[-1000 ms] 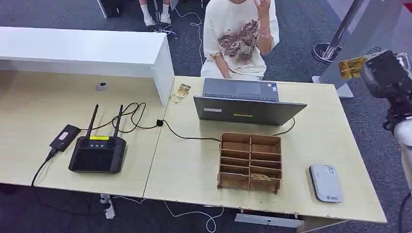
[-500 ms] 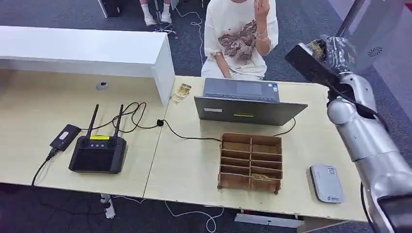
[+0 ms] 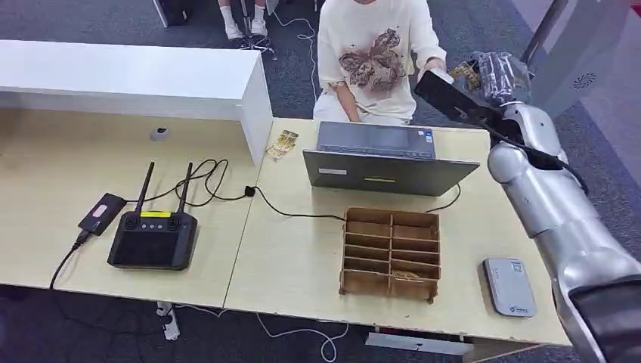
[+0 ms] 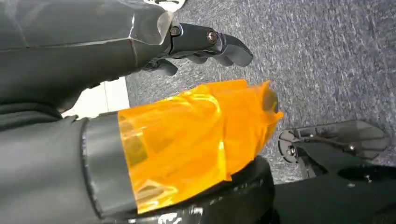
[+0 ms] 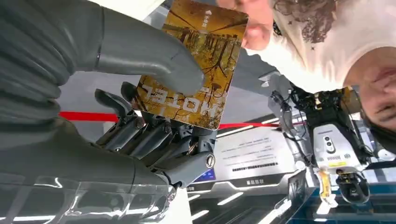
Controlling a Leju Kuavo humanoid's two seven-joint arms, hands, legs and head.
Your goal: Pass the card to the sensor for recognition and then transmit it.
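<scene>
My right hand (image 3: 499,74) is raised high behind the laptop and pinches a yellow-brown card (image 3: 463,73) between thumb and fingers. In the right wrist view the card (image 5: 196,65) reads "HOTEL", with my thumb (image 5: 154,60) on its face and the darker fingers (image 5: 154,135) behind it. The seated person's hand (image 3: 435,66) is right at the card's far edge; whether it touches I cannot tell. The white card sensor (image 3: 509,286) lies on the table's near right corner. My left hand (image 4: 205,42) hangs over the floor, holding nothing, fingers apart from its orange-wrapped thumb (image 4: 196,140).
An open grey laptop (image 3: 385,155) faces the person. A wooden compartment box (image 3: 390,251) stands in front of it. A black controller with antennas (image 3: 153,238), a cable and a small black device (image 3: 100,213) lie at the left. A white counter (image 3: 136,79) stands behind.
My right arm has swung in from the far right with the card, toward the person. The person's raised hand has come down to the card.
</scene>
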